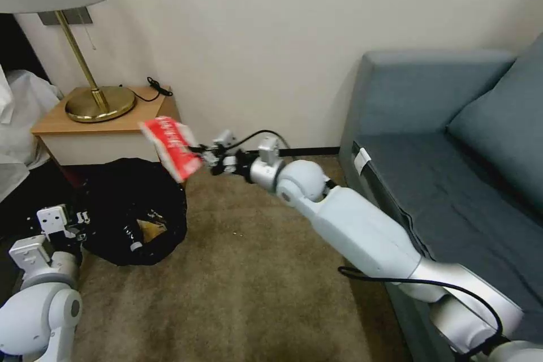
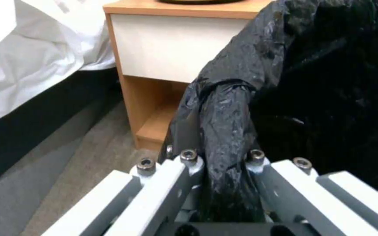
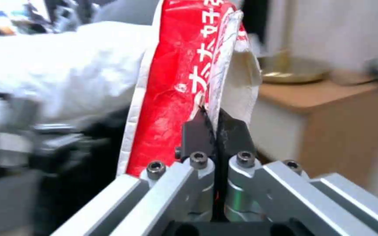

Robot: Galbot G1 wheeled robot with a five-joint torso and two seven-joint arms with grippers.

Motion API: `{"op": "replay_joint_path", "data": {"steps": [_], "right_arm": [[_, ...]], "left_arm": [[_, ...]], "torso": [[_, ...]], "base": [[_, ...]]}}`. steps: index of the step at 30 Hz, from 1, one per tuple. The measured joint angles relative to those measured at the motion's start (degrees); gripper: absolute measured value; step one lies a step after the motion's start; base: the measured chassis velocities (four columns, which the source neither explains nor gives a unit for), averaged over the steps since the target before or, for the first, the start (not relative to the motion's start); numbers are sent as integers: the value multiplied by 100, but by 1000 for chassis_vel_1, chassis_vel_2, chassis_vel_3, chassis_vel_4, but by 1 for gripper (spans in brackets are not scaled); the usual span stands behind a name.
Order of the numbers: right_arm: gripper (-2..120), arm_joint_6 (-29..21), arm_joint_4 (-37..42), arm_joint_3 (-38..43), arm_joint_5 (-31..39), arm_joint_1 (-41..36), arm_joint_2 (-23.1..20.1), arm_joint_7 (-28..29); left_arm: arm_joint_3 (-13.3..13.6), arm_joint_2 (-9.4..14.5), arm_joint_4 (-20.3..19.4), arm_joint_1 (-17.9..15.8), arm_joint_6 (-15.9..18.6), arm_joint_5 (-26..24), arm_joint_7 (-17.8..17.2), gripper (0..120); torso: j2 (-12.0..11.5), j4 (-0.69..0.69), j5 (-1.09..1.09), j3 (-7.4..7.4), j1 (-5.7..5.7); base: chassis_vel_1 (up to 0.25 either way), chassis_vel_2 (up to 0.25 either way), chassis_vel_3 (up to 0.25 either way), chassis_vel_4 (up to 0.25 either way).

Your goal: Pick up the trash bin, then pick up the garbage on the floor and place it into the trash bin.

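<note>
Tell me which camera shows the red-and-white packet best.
The right wrist view: the red-and-white packet is large there, print legible, its edge pinched by the right gripper. The head view shows the packet smaller, held above the trash bin. The left wrist view has the left gripper clamping the bin's bag.

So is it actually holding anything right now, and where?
Right gripper pinches the red-and-white packet by its edge; left gripper clamps the trash bin rim.

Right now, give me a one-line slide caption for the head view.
Right gripper holds the red-and-white packet above the black-lined trash bin, whose rim the left gripper grips.
</note>
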Motion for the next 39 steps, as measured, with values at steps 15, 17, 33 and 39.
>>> {"op": "replay_joint_path", "data": {"steps": [15, 17, 33, 39], "right_arm": [[8, 294, -653, -692, -633, -215, 450, 272], [14, 305, -659, -699, -660, -228, 449, 293], [75, 192, -707, 416, -1131, -531, 96, 957], [95, -416, -807, 1146, -1238, -868, -200, 1921]], "left_arm": [[81, -84, -44, -15, 1, -46, 27, 4], [63, -67, -36, -24, 1, -64, 26, 4], [-80, 36, 2, -30, 335, -560, -284, 4], [-187, -15, -72, 133, 427, -952, -527, 4]], "torso": [[0, -1, 0, 0, 0], [0, -1, 1, 0, 0], [1, 0, 2, 0, 0], [1, -2, 3, 0, 0]], "base": [[0, 0, 0, 0], [0, 0, 0, 0], [0, 0, 0, 0], [0, 0, 0, 0]]}}
